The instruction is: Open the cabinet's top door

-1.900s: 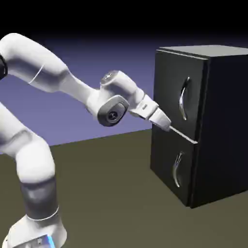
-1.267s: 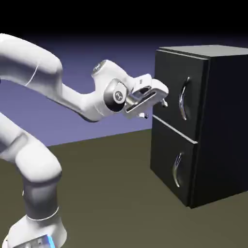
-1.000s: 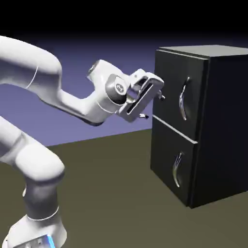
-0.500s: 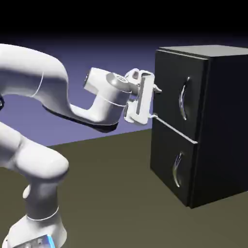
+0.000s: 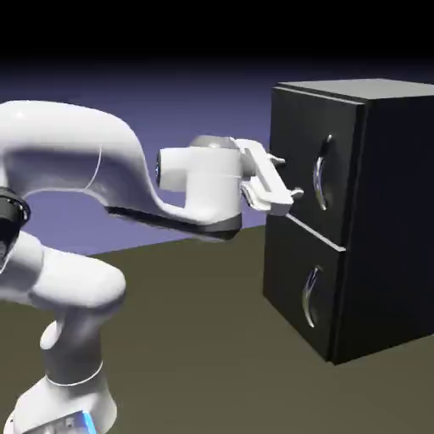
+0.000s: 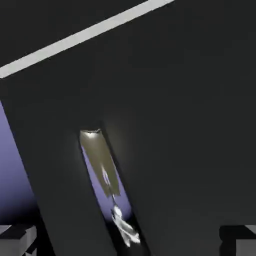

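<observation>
Gripper (image 5: 284, 178) spread wide, gripping nothing, nearing top door (image 5: 307, 165); handle (image 5: 319, 174) untouched, door shut; grasp and pull remaining.

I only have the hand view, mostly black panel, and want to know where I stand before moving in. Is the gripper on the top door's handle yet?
Observer: No. In the exterior view the gripper stands short of the cabinet's front, near its left edge; the top door's handle is further to the right, untouched.
Operator: Is the top door open at all?
Observer: The top door looks flush with the cabinet, shut.
Operator: Are my jaws open?
Observer: Yes, spread wide, with nothing between them.
Operator: Is there another handle I could mistake it for?
Observer: Yes, the lower door carries a similar silver handle, directly below.
</observation>
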Robot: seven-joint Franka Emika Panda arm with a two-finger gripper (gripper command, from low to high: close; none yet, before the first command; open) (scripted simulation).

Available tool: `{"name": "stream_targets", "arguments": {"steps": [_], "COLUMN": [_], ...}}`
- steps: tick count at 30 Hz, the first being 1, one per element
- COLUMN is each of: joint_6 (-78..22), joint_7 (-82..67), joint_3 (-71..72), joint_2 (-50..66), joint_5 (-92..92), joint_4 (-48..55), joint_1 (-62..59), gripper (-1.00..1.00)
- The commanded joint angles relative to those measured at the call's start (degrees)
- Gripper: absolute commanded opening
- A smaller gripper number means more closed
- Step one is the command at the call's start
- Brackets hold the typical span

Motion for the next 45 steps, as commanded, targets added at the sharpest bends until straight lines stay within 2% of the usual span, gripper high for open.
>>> {"name": "stream_targets", "arguments": {"steps": [1,9,14,15,23,33,45], "joint_6": [-0.3,-2.2,-3.5,-3.5,-4.4,-17.9,-40.3], "joint_7": [-0.8,-5.7,-2.9,-2.9,8.4,-5.3,-13.7], "joint_3": [-0.8,-5.7,-12.7,-12.7,0.7,18.5,38.7], "joint_2": [-0.3,-2.1,3.8,3.8,11.9,5.3,1.1], "joint_5": [-2.5,-17.7,-20.1,-20.1,-19.0,5.7,35.6], "joint_4": [0.2,1.5,9.5,9.5,6.2,-6.9,-14.5], "joint_1": [0.8,5.6,15.5,15.5,1.0,-11.2,-11.2], "gripper": [0.0,0.0,0.0,-1.0,-1.0,-1.0,-1.0]}}
